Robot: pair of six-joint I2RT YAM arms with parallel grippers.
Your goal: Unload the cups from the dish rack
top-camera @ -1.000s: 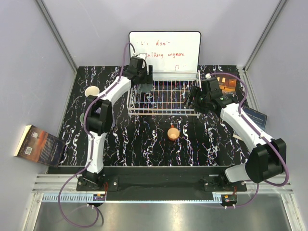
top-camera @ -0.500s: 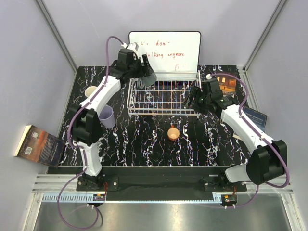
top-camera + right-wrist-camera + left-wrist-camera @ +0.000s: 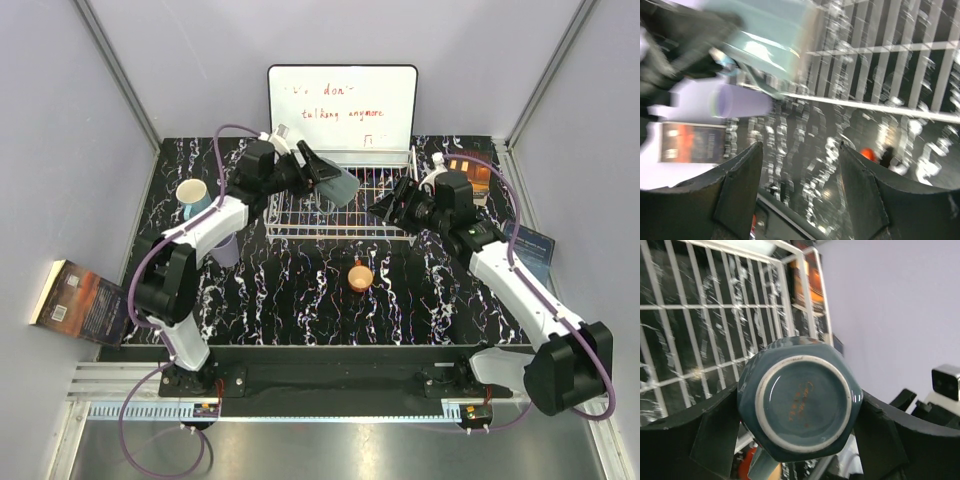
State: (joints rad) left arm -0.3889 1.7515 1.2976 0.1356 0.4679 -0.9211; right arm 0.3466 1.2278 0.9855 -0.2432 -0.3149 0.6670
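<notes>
Unloading looks mid-carry: left gripper (image 3: 325,172) clenches the dark grey cup (image 3: 802,402) above the dish rack (image 3: 340,233), near the far edge of the counter (image 3: 300,300). Right gripper (image 3: 800,170) hangs spread and empty. Next, swing toward the right gripper, above the rack.

A whiteboard (image 3: 342,108) with red writing stands behind the black marbled table (image 3: 300,300); a book (image 3: 82,303) rests off its left side.

The grey cup (image 3: 800,407), hexagonal foot showing, lies sideways, clamped in the left tool (image 3: 331,176) above the white wire rack (image 3: 380,215). On the worktop (image 3: 300,300), the orange cup (image 3: 360,276) stands before the rack. The blue cup (image 3: 192,197) and lilac cup (image 3: 226,246) stand left of it.
</notes>
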